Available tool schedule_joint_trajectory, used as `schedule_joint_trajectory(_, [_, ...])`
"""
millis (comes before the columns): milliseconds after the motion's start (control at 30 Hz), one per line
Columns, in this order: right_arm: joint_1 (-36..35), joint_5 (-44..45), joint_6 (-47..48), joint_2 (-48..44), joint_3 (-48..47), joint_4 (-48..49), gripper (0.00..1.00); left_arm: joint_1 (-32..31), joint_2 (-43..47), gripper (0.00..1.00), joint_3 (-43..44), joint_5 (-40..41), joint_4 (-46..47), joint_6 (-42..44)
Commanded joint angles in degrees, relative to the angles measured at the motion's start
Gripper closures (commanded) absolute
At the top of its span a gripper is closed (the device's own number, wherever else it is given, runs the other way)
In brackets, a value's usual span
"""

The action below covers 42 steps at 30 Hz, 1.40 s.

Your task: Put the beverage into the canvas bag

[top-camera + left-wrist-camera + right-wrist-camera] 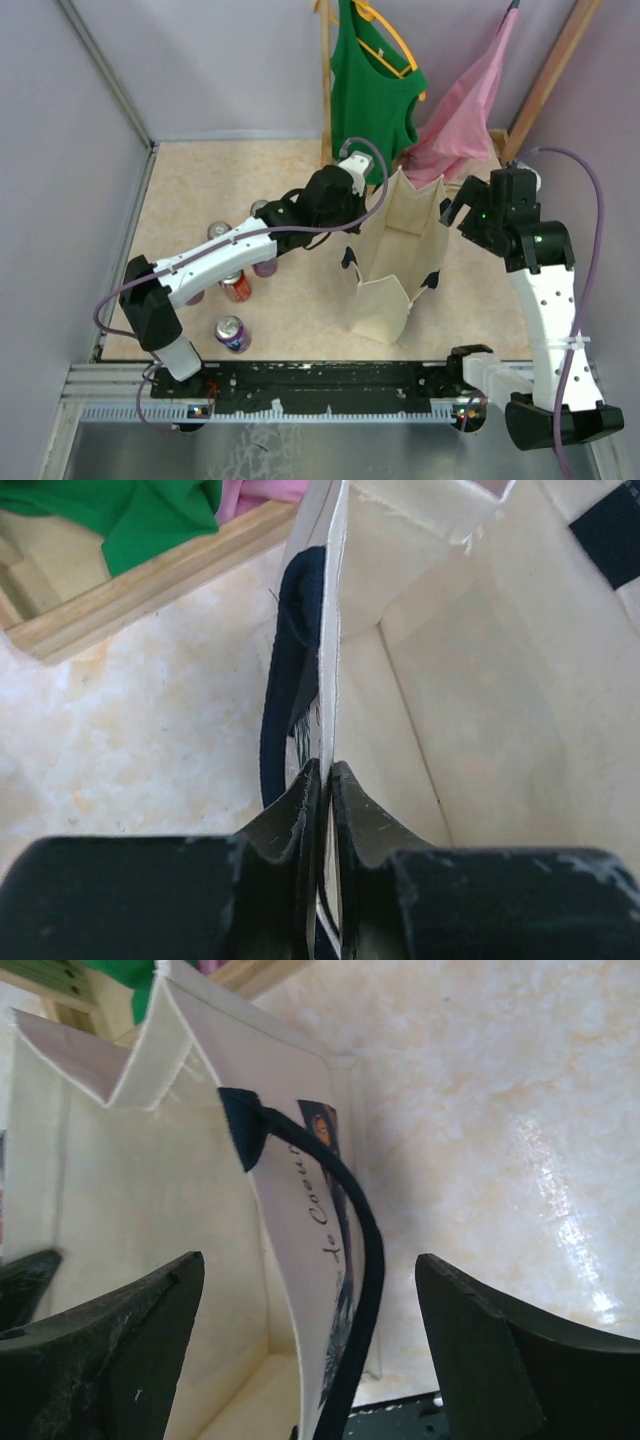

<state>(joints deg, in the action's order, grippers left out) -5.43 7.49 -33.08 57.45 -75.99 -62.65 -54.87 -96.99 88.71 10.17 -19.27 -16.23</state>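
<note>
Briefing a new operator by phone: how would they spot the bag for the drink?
On the table, in front of the wooden rack hung with a green tank top and pink garment, stands a beige, boxy canvas bag with dark navy strap handles. The left claw pinches its rim. Unlike the hanging clothes, it stands upright and open-topped.

walls (pixel 230 60): pale lilac | tabletop (pixel 220 180): beige marbled | wooden rack (pixel 326 80): green tank top (pixel 372 90), pink garment (pixel 465 110) hanging
</note>
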Motion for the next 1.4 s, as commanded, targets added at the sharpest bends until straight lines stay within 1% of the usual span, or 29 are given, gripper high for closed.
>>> schedule_joint_trajectory(0, [0.45,-3.51,-2.14,-2.59,-4.10,1.53,0.15,-0.32,3.36,0.86,-2.97,1.95,0.46,0.56])
schedule_joint_trajectory(133, [0.31,-6.29,-3.35,-3.21,-1.62,1.25,0.16,-0.24,3.99,0.87,-5.05,1.73,0.46,0.05])
schedule_joint_trajectory(333, [-0.71,-6.83,-3.48,-3.99,3.54,2.10,0.20,-0.24,2.52,0.87,-3.15,0.88,0.85,-0.03])
schedule_joint_trajectory(500, [-3.54,-4.42,-3.10,-2.71,6.75,3.44,0.23,-0.24,0.93,0.88,-0.80,-0.65,0.90,-0.21])
schedule_joint_trajectory(600, [-5.06,-3.59,-2.74,-1.49,7.50,4.73,0.28,-0.32,0.05,0.88,0.02,-1.96,0.98,-0.18])
schedule_joint_trajectory(700, [-5.62,-3.23,-1.99,-0.34,7.48,5.72,0.35,-0.32,-0.99,0.89,0.62,-4.36,1.08,-0.62])
schedule_joint_trajectory(767, [-5.73,-3.10,-1.36,0.35,7.28,6.15,0.44,-0.32,-1.97,0.90,1.12,-6.65,1.00,-1.23])
schedule_joint_trajectory(833, [-5.68,-3.16,-0.90,0.90,7.24,6.58,0.51,-0.32,-2.93,0.91,1.65,-8.70,1.06,-1.62])
schedule_joint_trajectory(867, [-5.71,-3.30,-0.86,1.08,7.25,6.86,0.57,-0.32,-3.35,0.93,1.99,-9.54,1.03,-1.67])
schedule_joint_trajectory(900, [-5.72,-3.41,-0.81,1.14,7.33,7.04,0.64,-0.32,-3.78,0.99,2.15,-10.22,0.88,-1.77])
schedule_joint_trajectory(933, [-5.77,-3.69,-0.83,1.29,7.42,7.24,0.70,-0.37,-4.08,1.00,2.39,-10.64,0.63,-1.82])
schedule_joint_trajectory(1000, [-5.79,-4.10,-0.89,1.33,7.63,7.53,0.85,-0.32,-4.21,1.00,2.56,-11.07,0.04,-1.93])
schedule_joint_trajectory(1067, [-5.79,-4.23,-0.94,1.29,7.56,7.44,0.98,-0.32,-3.68,1.00,2.44,-9.99,-0.76,-1.88])
schedule_joint_trajectory(1100, [-5.85,-4.03,-0.88,1.34,7.33,7.19,1.00,-0.32,-3.20,1.00,2.28,-8.90,-1.18,-1.54])
schedule_joint_trajectory(1367, [-5.90,-2.92,1.20,2.78,4.92,5.52,1.00,-0.24,6.34,1.00,-4.27,4.42,-3.41,3.81])
